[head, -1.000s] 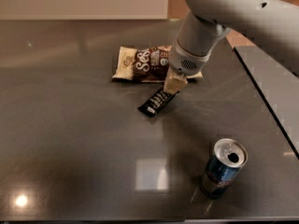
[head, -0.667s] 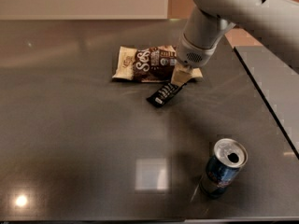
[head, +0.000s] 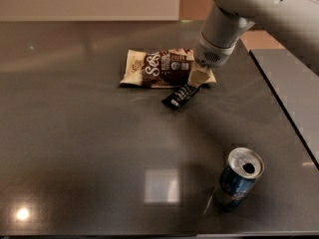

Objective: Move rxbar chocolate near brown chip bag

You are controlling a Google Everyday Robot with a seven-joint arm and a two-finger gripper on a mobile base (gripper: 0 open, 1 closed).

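The claw (head: pixel 196 79) was releasing the far end of the rxbar chocolate (head: pixel 179 96), just beside the brown chip bag (head: pixel 158 67) toward the table's (head: pixel 75 148) far edge. A drink can (head: pixel 239 179) stood near the front right corner.

cream end effector (head: pixel 198 78) above black bar (head: pixel 180 96)

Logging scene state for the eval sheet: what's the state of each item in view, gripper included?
rxbar chocolate: wrapped, lying diagonally, close by the bag's front edge, upper end at the gripper.
brown chip bag: lying flat, printed side up.
drink can: upright, mouth open, apart from the other items.
gripper: low over the bag's right end, at the bar's upper end.
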